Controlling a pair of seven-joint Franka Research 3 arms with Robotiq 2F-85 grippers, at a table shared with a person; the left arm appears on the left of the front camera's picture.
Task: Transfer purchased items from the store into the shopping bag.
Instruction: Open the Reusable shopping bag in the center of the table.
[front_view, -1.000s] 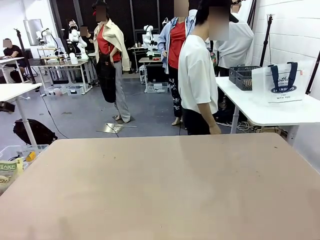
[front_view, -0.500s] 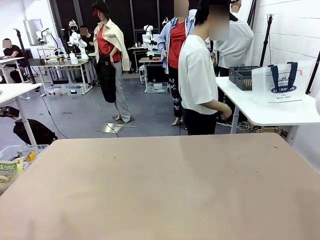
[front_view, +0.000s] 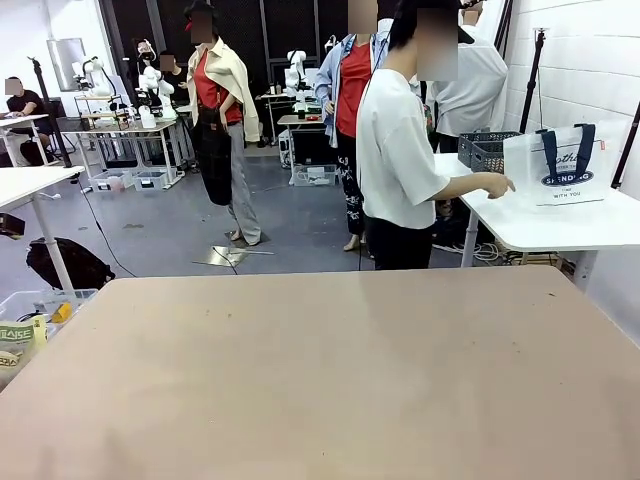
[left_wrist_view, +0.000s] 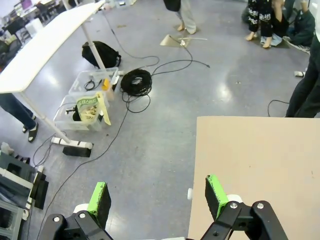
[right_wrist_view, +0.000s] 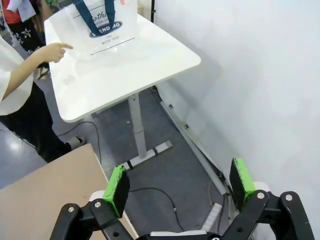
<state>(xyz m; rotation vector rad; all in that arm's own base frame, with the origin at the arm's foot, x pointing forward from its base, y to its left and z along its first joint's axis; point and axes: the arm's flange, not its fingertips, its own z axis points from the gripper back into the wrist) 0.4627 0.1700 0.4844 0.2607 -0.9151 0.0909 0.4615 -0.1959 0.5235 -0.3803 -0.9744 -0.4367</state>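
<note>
1. A busy lab: the tan worktop (front_view: 320, 380) lies bare in front, and a white worktop (front_view: 560, 225) stands off to the robot's right.
2. The left tool (left_wrist_view: 157, 200) has its jaws spread wide with nothing between the green pads. It hangs over the grey floor (left_wrist_view: 150, 130), just beside the tan worktop's edge.
3. The right tool (right_wrist_view: 180, 184) is equally wide and empty. It is poised past the tan worktop's corner and looks toward the white worktop.
4. The bag (front_view: 557, 165) stands upright on the white worktop with the basket (front_view: 485, 155) just behind it, both well apart from either tool. What lies in the basket is too far off to tell.
5. A person (front_view: 395, 150) in a white T-shirt stands between the worktops with one arm stretched out level. The hand (front_view: 497, 184) has a finger out at the bag's near edge; contact cannot be told.
6. The bag looks thin, light and floppy, likely to sag or slide if pinched by its wall. The navy straps (front_view: 546, 150) seem the surest hold. The basket looks stiff, and its rim should take a firm grip.
</note>
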